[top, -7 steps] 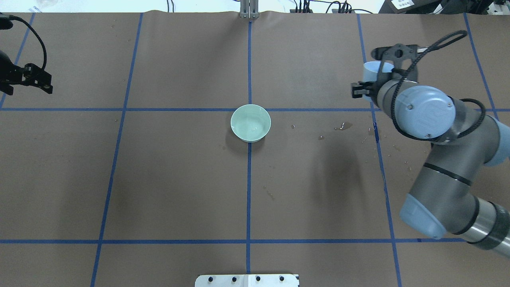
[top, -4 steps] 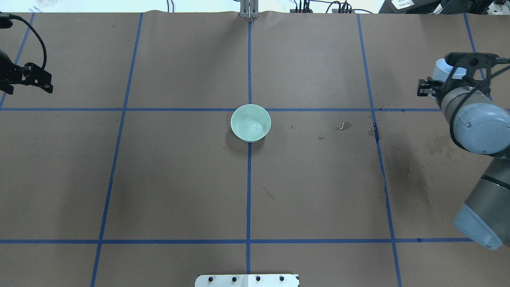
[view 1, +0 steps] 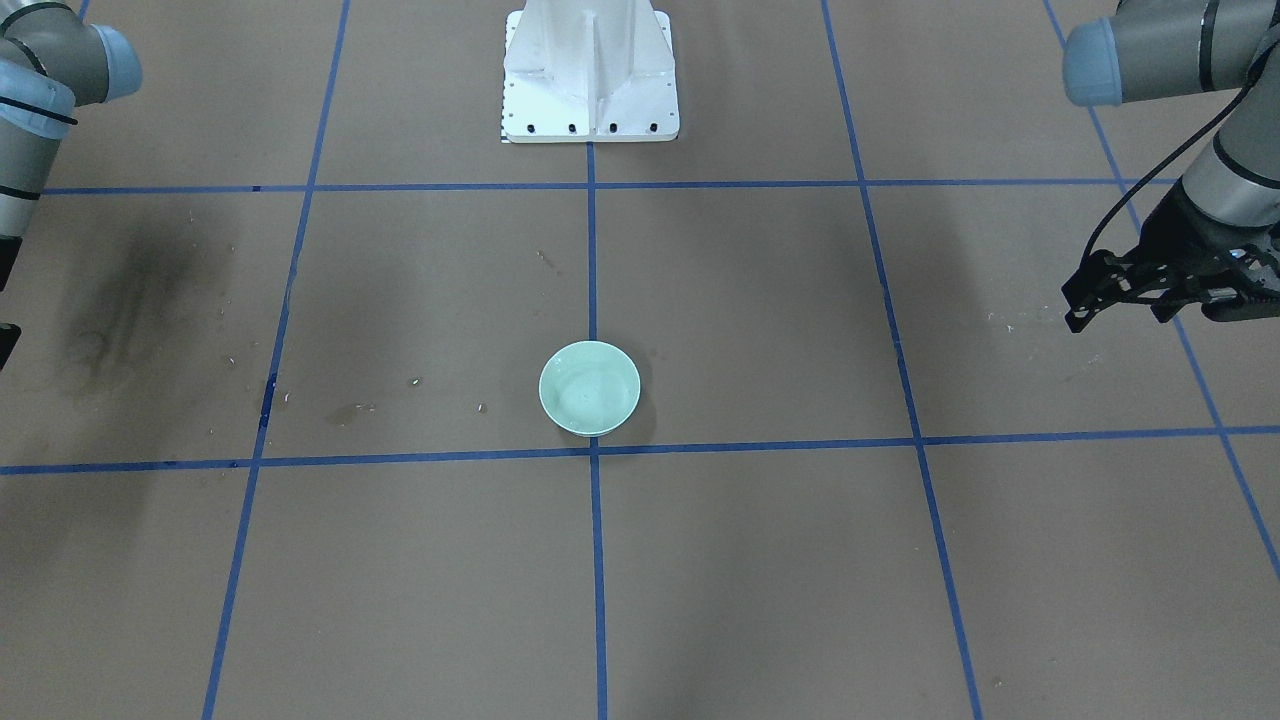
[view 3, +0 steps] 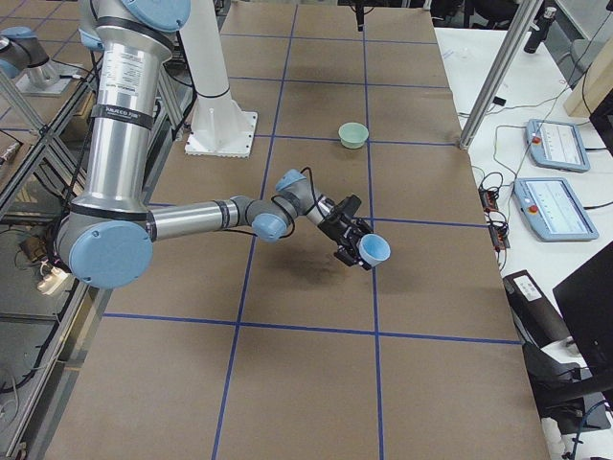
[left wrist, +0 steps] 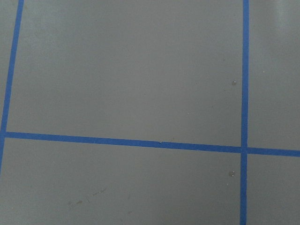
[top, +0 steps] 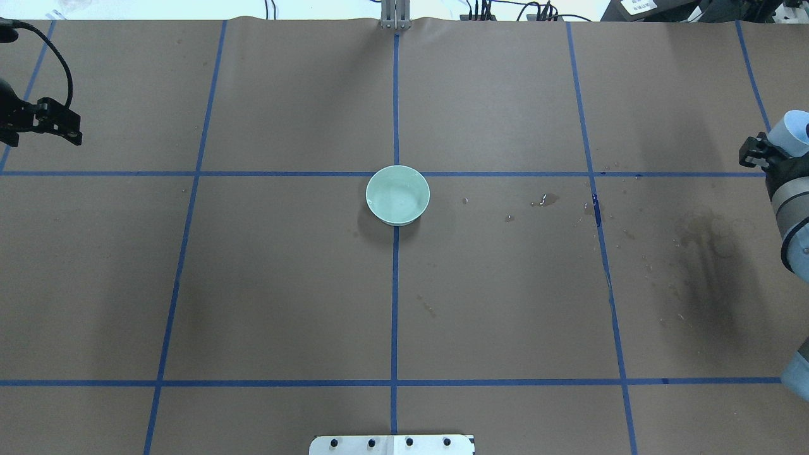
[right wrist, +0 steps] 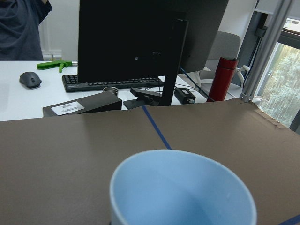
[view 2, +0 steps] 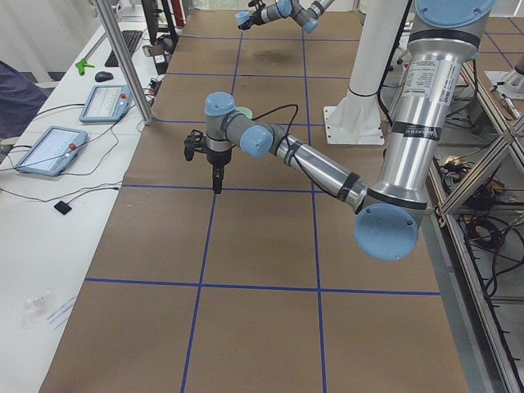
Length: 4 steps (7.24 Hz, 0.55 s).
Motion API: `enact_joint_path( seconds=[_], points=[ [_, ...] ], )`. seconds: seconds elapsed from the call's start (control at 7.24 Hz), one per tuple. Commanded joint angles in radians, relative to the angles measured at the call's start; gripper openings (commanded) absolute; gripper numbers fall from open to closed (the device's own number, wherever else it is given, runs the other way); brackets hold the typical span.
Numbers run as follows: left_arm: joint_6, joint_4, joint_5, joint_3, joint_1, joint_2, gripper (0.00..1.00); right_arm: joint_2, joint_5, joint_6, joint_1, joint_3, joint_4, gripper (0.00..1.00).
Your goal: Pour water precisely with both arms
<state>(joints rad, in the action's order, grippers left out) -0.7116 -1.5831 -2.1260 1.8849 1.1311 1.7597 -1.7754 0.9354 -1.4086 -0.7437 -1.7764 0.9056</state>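
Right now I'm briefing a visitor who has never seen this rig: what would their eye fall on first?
The round pale green bowl sits alone at the middle of the brown paper-covered table, by a crossing of blue tape lines. At the table's end on the robot's right, the right gripper holds a light blue cup tilted above the paper. Dark wet-looking stains mark the paper near that end.

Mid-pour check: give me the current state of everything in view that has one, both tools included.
Pale green round glazed bowl: upright on the table, seems to hold a little water.
Light blue round cup: tilted in the right tool's grip; contents unclear.
Right tool: shut on the cup, far from the bowl.
Left tool: holds nothing; wide open.
Brown paper table cover: wet spots on the right arm's side of the bowl.
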Motion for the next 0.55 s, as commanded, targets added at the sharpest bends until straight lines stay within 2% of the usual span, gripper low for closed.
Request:
enact_joint_path(
  seconds=[0.0,0.14,0.41],
  points=[
    [-0.002,0.0,0.009,0.002,-0.002,0.001,1.0,-0.035,-0.091,-0.107,0.019,0.047,-0.027,0.0],
    [-0.002,0.0,0.015,0.002,-0.002,0.001,1.0,-0.035,-0.143,-0.143,0.059,0.06,-0.027,0.0],
    [-0.002,0.0,0.023,0.003,-0.004,0.001,1.0,-0.021,-0.176,-0.205,0.156,0.061,-0.019,0.0]
  ],
)
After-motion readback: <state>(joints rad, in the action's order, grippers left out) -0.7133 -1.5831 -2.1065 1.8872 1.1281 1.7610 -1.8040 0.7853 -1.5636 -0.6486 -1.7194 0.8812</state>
